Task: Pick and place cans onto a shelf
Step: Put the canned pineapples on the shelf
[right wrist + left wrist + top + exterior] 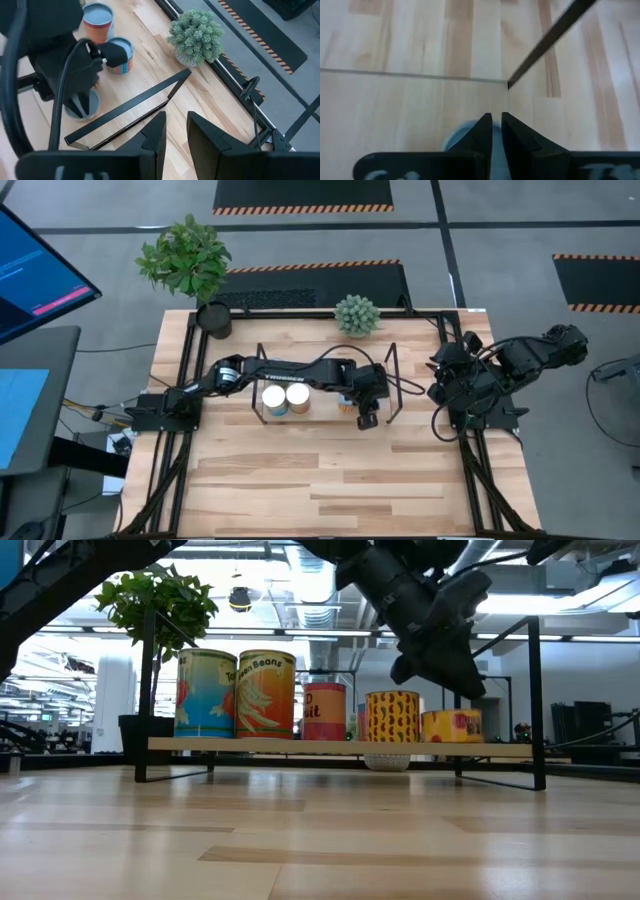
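Left to right along the shelf [300,746]: five cans are showing in the low view, two tall ones [237,693] near its left end, then shorter tins running toward the right end. The left gripper [366,418] is hanging over that right end, its fingers [485,131] nearly together right above a can [85,105], so I cannot tell whether it is gripping. These tins are looking rigid, smooth-sided and probably light; taking one across the sides or the rim seems safest. The right gripper [175,131] is waiting part open, holding nothing, at the plank table's [330,480] right edge. Beyond, potted plants [357,314] and a wide room.
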Motion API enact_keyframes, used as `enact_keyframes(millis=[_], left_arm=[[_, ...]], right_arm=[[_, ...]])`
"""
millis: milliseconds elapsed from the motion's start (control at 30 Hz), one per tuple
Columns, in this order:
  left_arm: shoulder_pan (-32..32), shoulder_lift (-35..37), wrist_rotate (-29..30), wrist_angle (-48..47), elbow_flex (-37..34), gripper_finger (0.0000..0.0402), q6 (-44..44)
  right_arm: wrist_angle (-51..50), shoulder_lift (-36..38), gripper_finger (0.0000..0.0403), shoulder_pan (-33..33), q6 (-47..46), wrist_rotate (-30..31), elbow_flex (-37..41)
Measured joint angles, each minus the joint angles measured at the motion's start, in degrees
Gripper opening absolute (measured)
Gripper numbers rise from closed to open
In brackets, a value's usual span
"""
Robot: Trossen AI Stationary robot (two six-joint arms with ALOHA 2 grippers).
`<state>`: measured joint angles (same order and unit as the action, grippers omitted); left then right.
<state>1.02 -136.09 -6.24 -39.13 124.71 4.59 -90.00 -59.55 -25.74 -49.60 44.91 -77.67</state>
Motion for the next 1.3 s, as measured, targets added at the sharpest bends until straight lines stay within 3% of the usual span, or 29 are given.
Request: enact_keyframes(millis=[267,433,567,667,867,1133,1300], left_arm=[[-0.97,0.00,-3.25,-3.74,6.16,0.0028,0.47],[-3.71,0.06,-4.04,-14.41,8.58,0.0028,-4.53],[-4.39,0.06,-5.59,-15.66,8.30,0.0028,-9.67],[-4.41,0.01,-3.67,-18.96,7.80,0.0028,-17.75],[-6.06,-0.05,1.88,-27.00,7.40,0.0028,-25.01],[-7.52,-1.71,10.41,-23.08,7.27,0.0028,-30.07],[-7.31,-1.97,11.33,-23.70,7.14,0.0021,-31.63]], right_arm=[[-0.01,0.00,0.0101,-0.15,-0.02,-0.07,0.00],[0.00,-0.02,0.0101,-0.13,0.13,-0.09,0.00],[-0.02,-0.01,0.0101,-0.11,0.35,-0.04,0.00],[-0.02,-0.01,0.0101,-0.11,0.34,-0.04,0.00],[0.28,-0.04,0.0101,-0.11,-1.40,-0.23,0.00],[0.58,-0.48,0.0101,-0.11,-2.52,-0.46,0.00],[0.50,-0.44,0.0101,-0.11,-2.60,-0.46,0.00]])
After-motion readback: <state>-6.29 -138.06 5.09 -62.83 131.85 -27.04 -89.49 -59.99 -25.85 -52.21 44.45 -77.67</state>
